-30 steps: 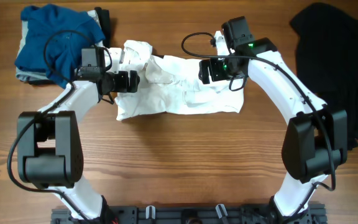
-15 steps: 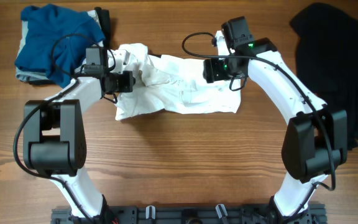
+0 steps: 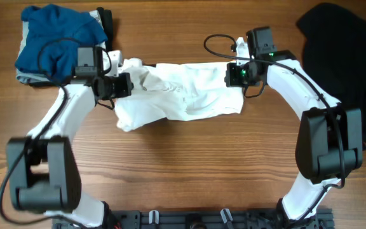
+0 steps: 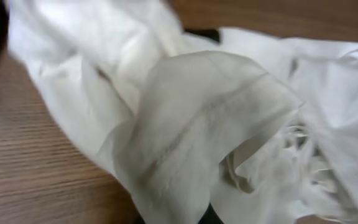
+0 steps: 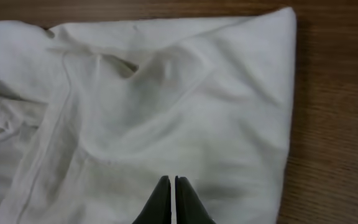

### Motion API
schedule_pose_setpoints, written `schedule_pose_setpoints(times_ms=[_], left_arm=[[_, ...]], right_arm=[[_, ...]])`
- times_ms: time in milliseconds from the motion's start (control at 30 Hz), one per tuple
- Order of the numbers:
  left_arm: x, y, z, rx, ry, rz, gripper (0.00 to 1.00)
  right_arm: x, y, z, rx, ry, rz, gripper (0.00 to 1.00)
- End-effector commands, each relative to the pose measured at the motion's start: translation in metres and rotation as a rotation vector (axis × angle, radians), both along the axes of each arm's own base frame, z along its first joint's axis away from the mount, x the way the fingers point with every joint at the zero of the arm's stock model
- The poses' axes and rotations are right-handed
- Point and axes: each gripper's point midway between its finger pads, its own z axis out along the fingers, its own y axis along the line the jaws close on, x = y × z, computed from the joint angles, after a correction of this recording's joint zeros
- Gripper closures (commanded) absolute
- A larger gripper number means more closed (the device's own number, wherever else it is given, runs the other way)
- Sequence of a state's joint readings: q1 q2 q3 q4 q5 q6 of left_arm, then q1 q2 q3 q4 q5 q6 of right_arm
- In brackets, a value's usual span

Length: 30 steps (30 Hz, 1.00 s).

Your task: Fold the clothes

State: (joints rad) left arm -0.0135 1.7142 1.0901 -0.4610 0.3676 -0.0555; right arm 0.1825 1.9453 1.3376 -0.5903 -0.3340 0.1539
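Observation:
The white T-shirt point(image 3: 189, 98) lies crumpled across the middle of the table, pulled into a long band between my two grippers. My left gripper point(image 3: 124, 85) is at its left end, shut on a bunched fold. In the left wrist view the white T-shirt point(image 4: 216, 112) drapes over the fingers and hides them. My right gripper point(image 3: 235, 75) is at the shirt's upper right corner. In the right wrist view my right gripper point(image 5: 173, 182) is shut, its tips pressed together on the white T-shirt point(image 5: 166, 112). No lettering shows.
A blue garment point(image 3: 56, 38) lies heaped over a grey one point(image 3: 23, 77) at the back left corner. A black garment point(image 3: 342, 57) is spread at the back right. Bare wooden table point(image 3: 183, 165) lies in front of the shirt.
Both grippers have shut on the shirt. The right one has moved right and the left one slightly left, so the shirt's top edge is drawn straighter.

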Motion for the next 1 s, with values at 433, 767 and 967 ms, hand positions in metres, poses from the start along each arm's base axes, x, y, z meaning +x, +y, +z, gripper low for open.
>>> schedule_pose_setpoints(times_ms=[433, 767, 967], left_arm=[[0.004, -0.125, 0.074, -0.091, -0.158, -0.172, 0.96], [0.014, -0.223, 0.038, -0.222, -0.176, -0.228, 0.96], [0.013, -0.256, 0.039, -0.264, -0.195, -0.260, 0.96]], right_arm=[[-0.014, 0.010, -0.080, 0.104, 0.182, -0.016, 0.96], [-0.014, 0.011, -0.079, 0.114, 0.184, -0.014, 0.96], [-0.012, 0.013, -0.078, 0.125, 0.183, -0.028, 0.96]])
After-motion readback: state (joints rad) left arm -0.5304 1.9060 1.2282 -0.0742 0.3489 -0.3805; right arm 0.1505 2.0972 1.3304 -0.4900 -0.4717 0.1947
